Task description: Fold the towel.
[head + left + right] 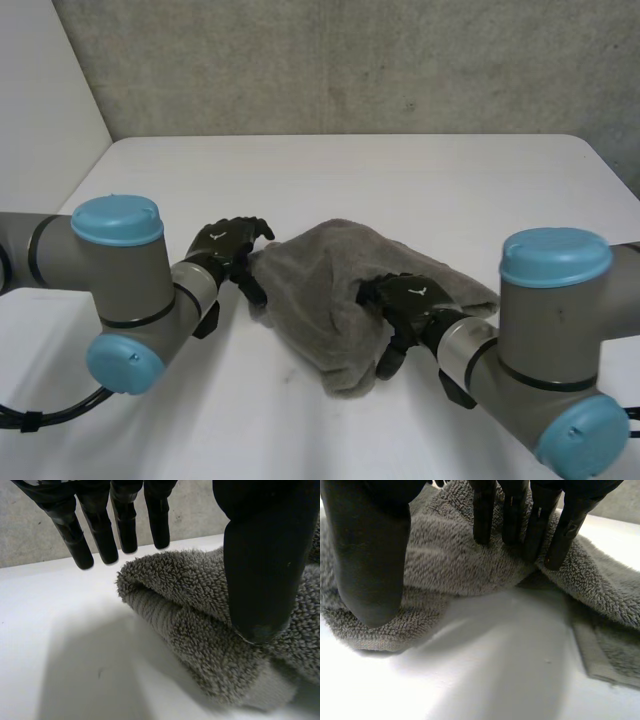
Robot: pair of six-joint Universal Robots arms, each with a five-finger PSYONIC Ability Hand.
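Grey arm joints (120, 270) crowd my near view. Beyond them the crumpled towel (325, 265) lies mid-table (350, 170). At its left edge the left hand (225, 245) keeps its fingers straight, thumb resting on it. The right hand (410, 300) presses straight fingers into its right side, tips half sunk in the pile.

Grey-jointed left arm (110, 270) with light-blue caps, elbow bent, forearm reaching inward. Black left hand (228, 243) sits at the left edge of the crumpled grey terry towel (320, 265). In its wrist view the fingers (102, 535) are straight, slightly spread and clear of the cloth. The thumb (260, 565) tip is pressed on the folded edge.

The right arm (545, 320) is bent likewise. Black right hand (408, 298) is on the towel's right half. Its fingers (512, 515) are straight with tips against the pile, and the thumb (370, 555) is set on the cloth, well apart from them.
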